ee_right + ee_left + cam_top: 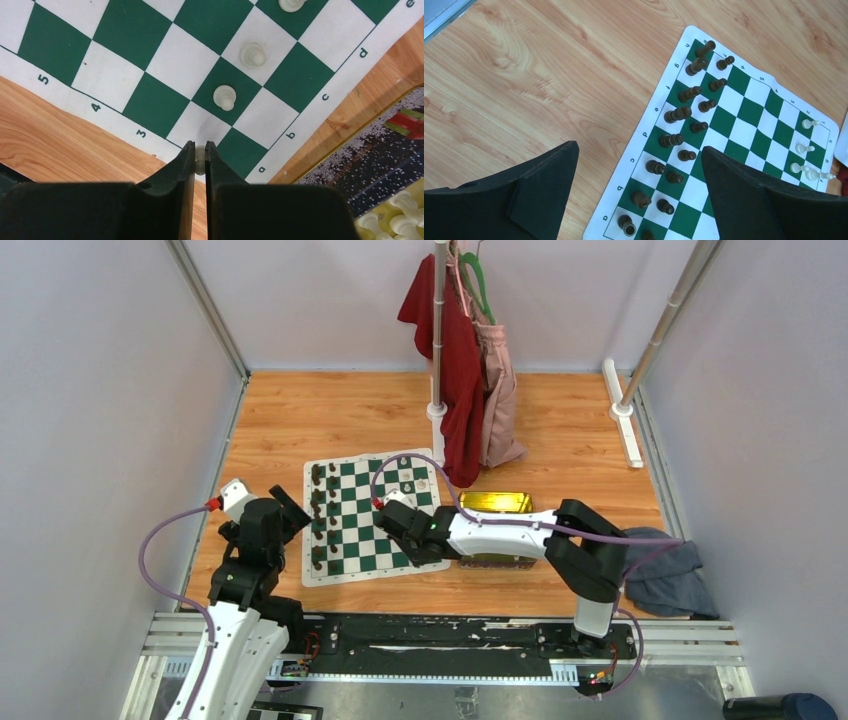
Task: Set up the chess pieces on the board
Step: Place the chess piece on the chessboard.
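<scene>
Right wrist: claw [200,148] mostly covers its chess piece [200,159].

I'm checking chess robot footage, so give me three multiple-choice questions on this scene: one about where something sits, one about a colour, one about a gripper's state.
1. Where do the dark brown plastic chessmen stand on the green-and-white square chess mat?
A) two rows along its left edge in the top view
B) its centre
C) its right edge
2. What colour is the small plastic chess piece in the right gripper?
A) dark brown
B) cream-white
C) red
3. The left gripper is:
A) shut on a pawn
B) shut, empty
C) open, empty
Answers: 1 A, both brown rows line that edge; 2 B, a pale piece is pinched between the fingers; 3 C, its fingers stand wide apart around nothing.
</scene>
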Available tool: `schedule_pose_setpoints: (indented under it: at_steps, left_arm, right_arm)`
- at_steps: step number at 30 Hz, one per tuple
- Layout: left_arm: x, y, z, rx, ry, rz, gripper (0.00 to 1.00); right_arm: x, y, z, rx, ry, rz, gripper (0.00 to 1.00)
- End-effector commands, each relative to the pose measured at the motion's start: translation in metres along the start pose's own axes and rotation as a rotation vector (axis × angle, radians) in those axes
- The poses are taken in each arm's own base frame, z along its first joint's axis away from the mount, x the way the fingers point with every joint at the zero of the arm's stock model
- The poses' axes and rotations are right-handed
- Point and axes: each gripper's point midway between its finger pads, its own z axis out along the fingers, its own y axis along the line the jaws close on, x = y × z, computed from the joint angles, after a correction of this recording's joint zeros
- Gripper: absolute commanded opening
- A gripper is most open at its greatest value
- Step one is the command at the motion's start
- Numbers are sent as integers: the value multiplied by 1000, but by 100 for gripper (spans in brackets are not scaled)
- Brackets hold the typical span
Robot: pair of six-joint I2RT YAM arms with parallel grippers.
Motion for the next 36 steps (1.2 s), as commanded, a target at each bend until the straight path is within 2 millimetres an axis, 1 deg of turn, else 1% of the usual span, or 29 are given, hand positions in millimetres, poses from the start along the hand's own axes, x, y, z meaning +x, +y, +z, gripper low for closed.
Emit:
schedule_pose_setpoints:
  at_steps: [1, 7, 36]
  left_arm:
    - [0, 1, 2, -1, -13, 11, 100]
    - [0, -1, 3, 4, -9, 14, 100]
    - [2, -2, 5, 4, 5, 37, 100]
  right_arm:
    - [-5, 11, 5, -20, -9, -17, 0]
    - [-5, 13, 9, -24, -10, -17, 0]
    - [-6, 14, 16, -29, -34, -16, 0]
